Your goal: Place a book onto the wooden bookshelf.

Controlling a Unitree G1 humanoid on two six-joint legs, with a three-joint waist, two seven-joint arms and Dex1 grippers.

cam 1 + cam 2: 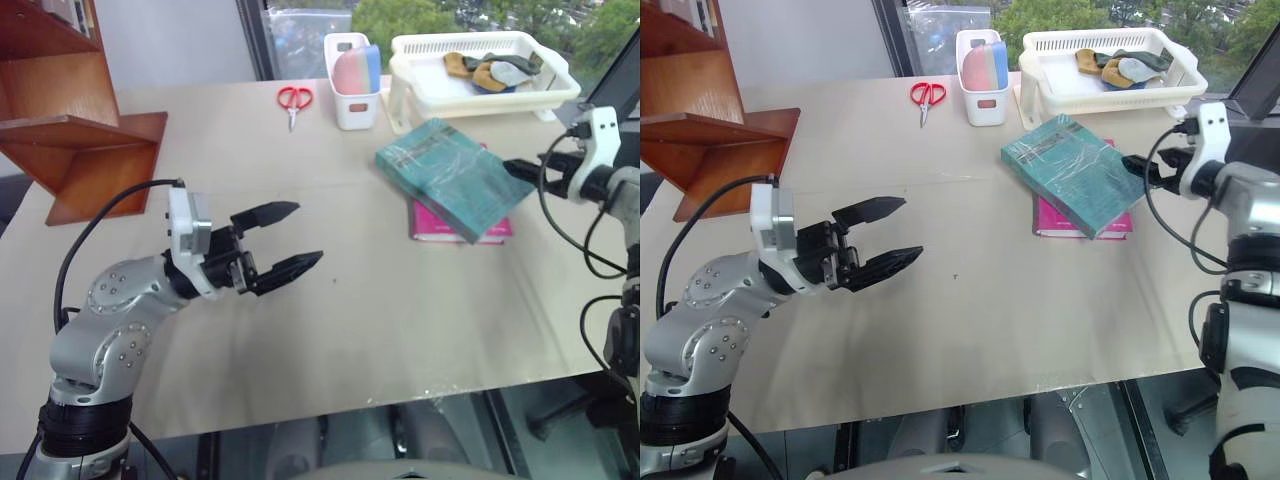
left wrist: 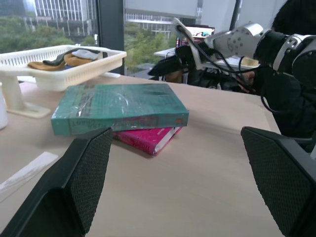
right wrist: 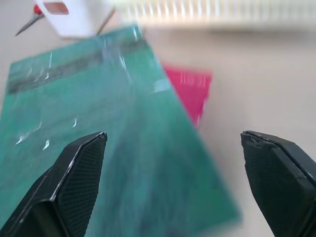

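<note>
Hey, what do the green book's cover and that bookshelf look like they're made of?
The book: likely a paper cover under shiny clear plastic wrap, judging by crinkled glare streaks. The wooden bookshelf: reddish-brown wood, apparently polished, with visible grain and soft sheen.

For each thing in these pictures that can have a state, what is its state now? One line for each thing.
book: closed, lying flat on the pink book, not held.
pink book: closed, flat on the table, mostly covered.
scissors: closed, lying on the table.
left hand: open, holding nothing, over the table.
right hand: open, at the book's edge, not gripping.
white basket: upright, holding several items.
wooden bookshelf: lower boards bare.
</note>
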